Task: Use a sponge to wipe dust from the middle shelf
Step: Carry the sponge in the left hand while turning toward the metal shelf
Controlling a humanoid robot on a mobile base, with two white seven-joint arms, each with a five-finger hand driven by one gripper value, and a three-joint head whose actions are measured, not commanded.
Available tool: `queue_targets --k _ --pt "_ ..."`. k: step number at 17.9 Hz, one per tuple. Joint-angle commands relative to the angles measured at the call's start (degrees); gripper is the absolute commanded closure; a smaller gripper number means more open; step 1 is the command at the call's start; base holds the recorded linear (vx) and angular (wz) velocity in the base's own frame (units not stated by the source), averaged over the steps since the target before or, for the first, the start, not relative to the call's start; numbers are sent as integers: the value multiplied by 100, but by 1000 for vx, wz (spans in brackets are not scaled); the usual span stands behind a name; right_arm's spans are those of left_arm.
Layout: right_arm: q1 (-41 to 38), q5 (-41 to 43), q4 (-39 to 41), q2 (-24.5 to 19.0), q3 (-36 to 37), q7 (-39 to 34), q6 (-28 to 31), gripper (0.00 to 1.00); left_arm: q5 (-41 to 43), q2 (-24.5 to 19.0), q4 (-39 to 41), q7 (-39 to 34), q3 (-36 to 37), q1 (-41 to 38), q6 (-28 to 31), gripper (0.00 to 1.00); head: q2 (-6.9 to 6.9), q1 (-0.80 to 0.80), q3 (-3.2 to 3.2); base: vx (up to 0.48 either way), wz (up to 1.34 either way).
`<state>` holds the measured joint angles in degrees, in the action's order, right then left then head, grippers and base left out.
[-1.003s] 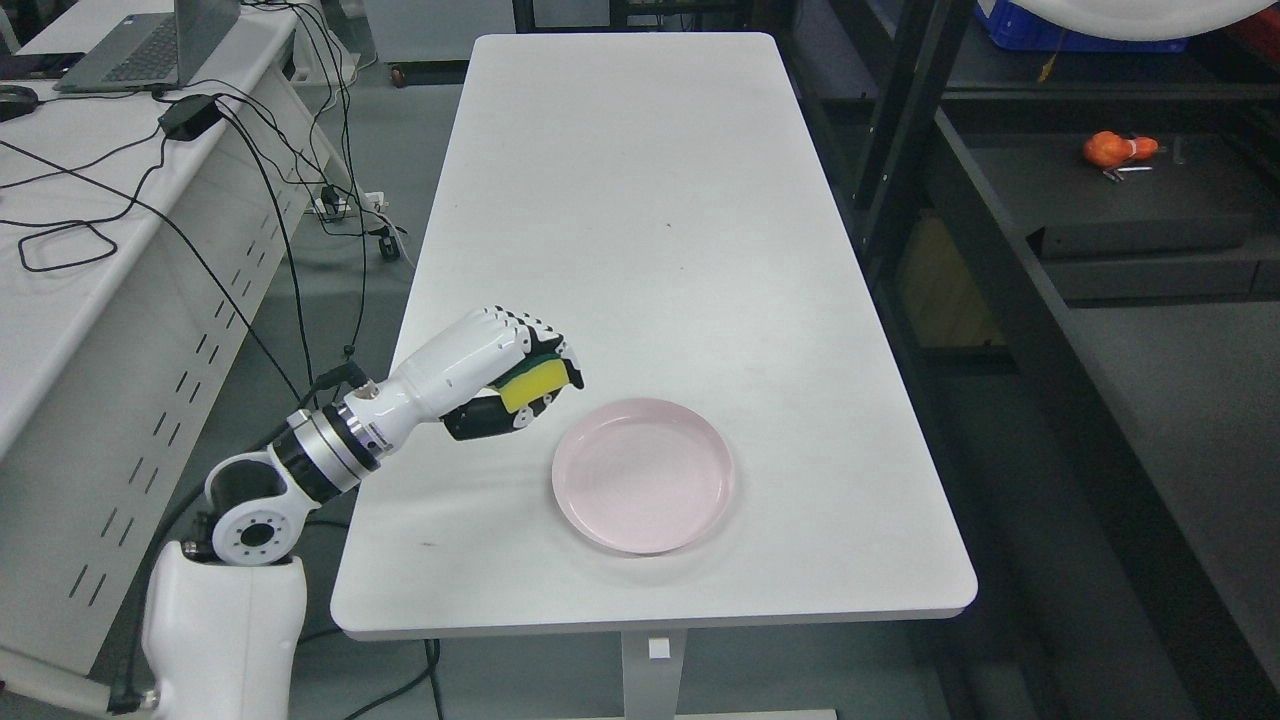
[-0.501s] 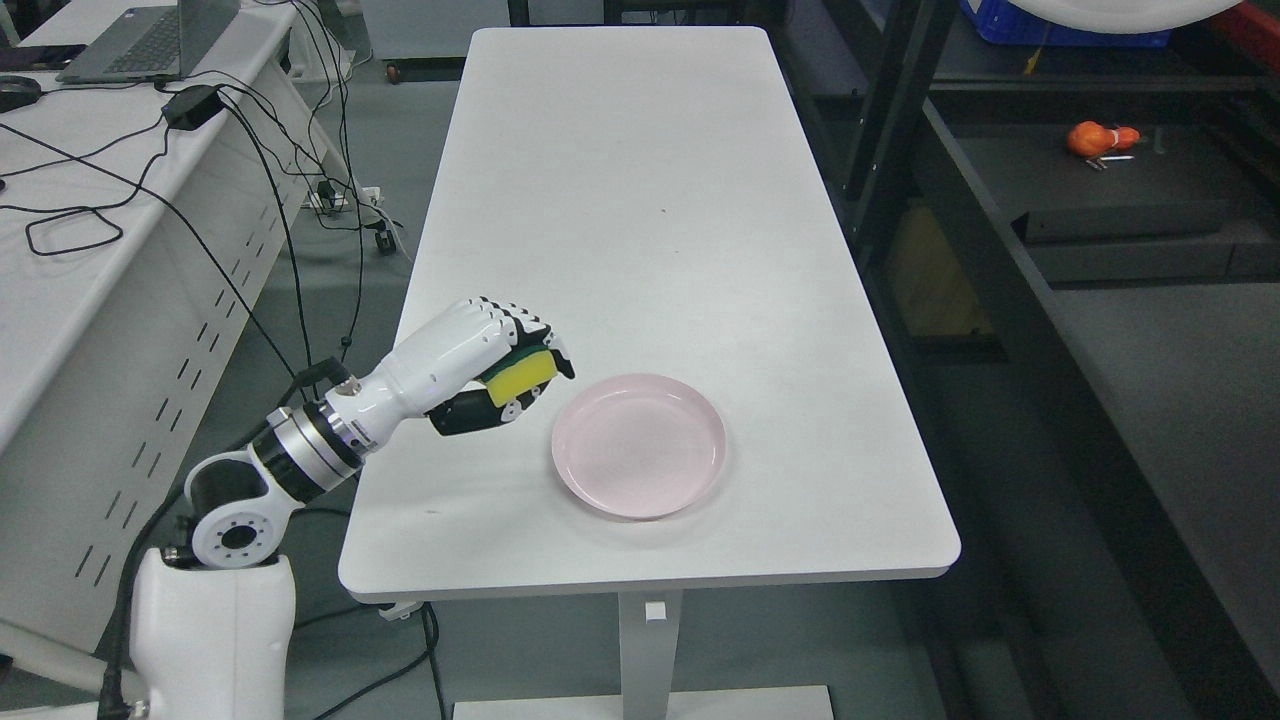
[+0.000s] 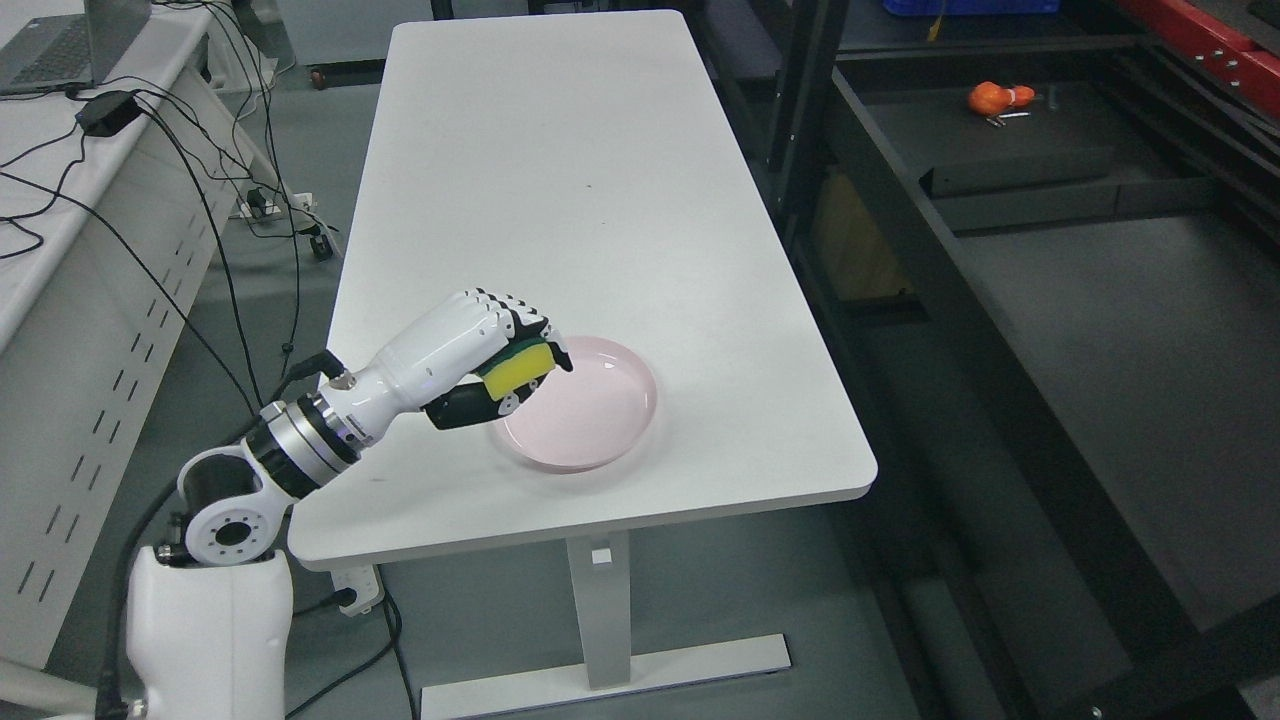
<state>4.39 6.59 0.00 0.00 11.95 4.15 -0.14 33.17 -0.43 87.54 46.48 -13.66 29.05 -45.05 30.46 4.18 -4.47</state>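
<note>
The left hand (image 3: 495,365) is clamped on the sponge (image 3: 516,367), fingers curled over its yellow face with a green layer showing above, and it hangs over the near left part of the desk (image 3: 560,200).

What has changed is mostly the view: the whole picture has slid left and the dark shelf (image 3: 1080,330) now fills far more of the right side, so the camera has swung toward the rack. The hand sits at much the same spot in the picture, yet it now overlaps the left rim of the pink plate (image 3: 590,415), where a second ago it stood beside it. I read this as the robot turning to carry the sponge to the shelf; no wiping has begun.

The right arm is out of view. The rack is cut off at the right edge, so which level is the middle one is unclear. A small orange thing (image 3: 993,97) on a far shelf is too small to identify.
</note>
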Motion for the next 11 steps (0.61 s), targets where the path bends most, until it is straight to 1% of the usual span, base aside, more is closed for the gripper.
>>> queue_targets --k 1,5,11 --pt "0 0 100 100 0 -2 418 0 5 -57 61 1 21 31 5 99 0 0 0 -161 -340" --pt "0 0 100 100 0 7 418 0 -13 -57 61 1 346 188 5 99 0 0 0 -155 -317" --pt "0 0 100 100 0 -2 418 0 -65 -57 52 1 303 224 5 98 0 0 0 -147 -285"
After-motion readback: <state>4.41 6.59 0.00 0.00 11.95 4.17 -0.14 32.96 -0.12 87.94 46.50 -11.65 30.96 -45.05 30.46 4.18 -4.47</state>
